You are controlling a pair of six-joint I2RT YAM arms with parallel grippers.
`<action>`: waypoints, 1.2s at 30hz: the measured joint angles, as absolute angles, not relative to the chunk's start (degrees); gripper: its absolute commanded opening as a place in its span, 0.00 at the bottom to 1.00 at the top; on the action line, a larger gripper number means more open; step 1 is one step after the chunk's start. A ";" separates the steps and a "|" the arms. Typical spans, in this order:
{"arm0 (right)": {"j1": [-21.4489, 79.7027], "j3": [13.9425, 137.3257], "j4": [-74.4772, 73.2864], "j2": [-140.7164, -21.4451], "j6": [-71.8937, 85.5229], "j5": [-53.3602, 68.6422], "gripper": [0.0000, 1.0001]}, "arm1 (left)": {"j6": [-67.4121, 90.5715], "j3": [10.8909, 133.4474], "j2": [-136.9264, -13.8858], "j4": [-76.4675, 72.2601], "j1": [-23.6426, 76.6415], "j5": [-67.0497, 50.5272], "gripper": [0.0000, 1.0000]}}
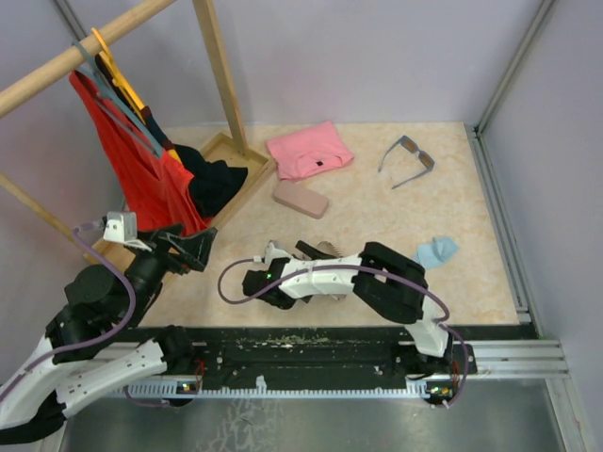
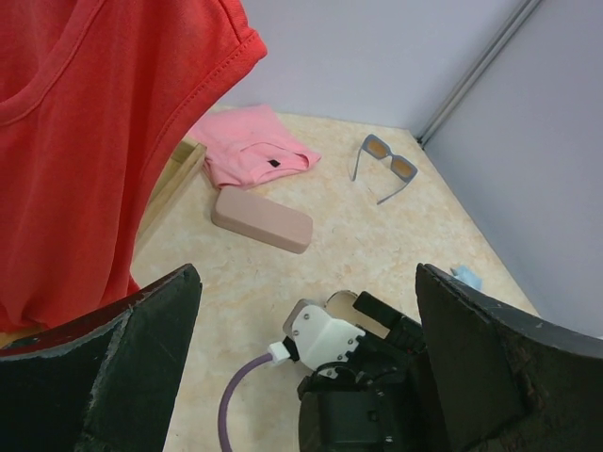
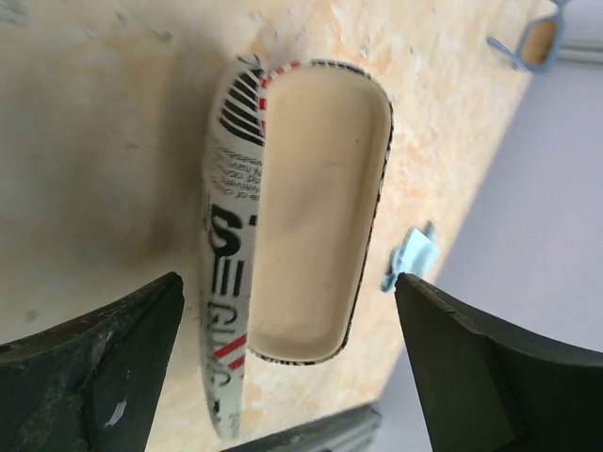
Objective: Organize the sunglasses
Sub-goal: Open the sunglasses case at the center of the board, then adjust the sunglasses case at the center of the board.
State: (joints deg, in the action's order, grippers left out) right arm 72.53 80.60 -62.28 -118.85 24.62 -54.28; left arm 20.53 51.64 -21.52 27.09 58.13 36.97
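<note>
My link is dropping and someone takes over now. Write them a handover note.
Left gripper: open, empty, off to the left.
Right gripper: open, over the printed case, which lies open and empty.
Sunglasses: one grey-blue pair, unfolded, far right; no other pair in view.
Pink case: shut, mid-scene.
Done: printed case is open. Left: no glasses cased yet; likely fetch the pair.

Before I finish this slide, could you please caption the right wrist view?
Right gripper open over the empty, open printed case, blue cloth and grey-blue sunglasses beyond.
</note>
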 measured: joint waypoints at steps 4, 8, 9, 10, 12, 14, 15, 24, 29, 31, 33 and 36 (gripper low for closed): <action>73.36 79.13 -56.40 -111.15 21.43 -49.39 0.95 | 20.53 52.18 -21.52 27.99 58.13 37.54 1.00; 73.45 76.25 -49.39 -101.01 18.52 -42.70 0.95 | 20.60 52.84 -21.43 28.75 58.13 38.22 1.00; 73.38 74.78 -46.94 -97.84 18.00 -40.53 0.95 | 20.67 52.86 -21.41 28.84 58.13 38.37 1.00; 73.12 73.28 -44.80 -94.80 17.58 -38.48 0.95 | 20.80 52.86 -21.41 29.02 58.13 38.46 1.00; 72.01 70.50 -41.17 -89.47 17.56 -34.20 0.92 | 21.21 52.84 -21.47 29.39 58.13 38.57 1.00; 69.08 67.59 -37.85 -84.47 18.00 -29.78 0.90 | 21.96 52.84 -21.80 29.65 58.13 38.57 1.00; 66.76 65.91 -36.03 -82.13 18.31 -27.44 0.88 | 22.31 52.84 -22.11 29.67 58.13 38.52 1.00; 38.85 53.84 -28.80 -73.47 18.37 -3.33 0.79 | 26.48 51.31 -32.42 28.47 58.13 32.95 1.00; 34.30 51.48 -28.10 -75.83 15.97 5.56 0.71 | 29.89 46.57 -38.11 25.74 58.13 27.20 0.97; 33.06 50.98 -27.22 -77.32 15.07 7.46 0.66 | 31.55 44.36 -40.77 23.70 58.13 24.01 0.95; 31.94 50.98 -26.28 -79.26 14.41 8.73 0.62 | 33.15 41.89 -43.86 21.37 58.13 20.73 0.94; 31.20 50.96 -24.97 -81.58 13.54 10.22 0.57 | 34.89 39.05 -47.46 19.53 58.13 17.34 0.92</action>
State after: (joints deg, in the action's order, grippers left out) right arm 31.20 50.96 -24.97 -81.58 13.54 10.22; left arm 34.89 39.05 -47.46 19.53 58.13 17.34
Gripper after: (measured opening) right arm 0.608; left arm 0.939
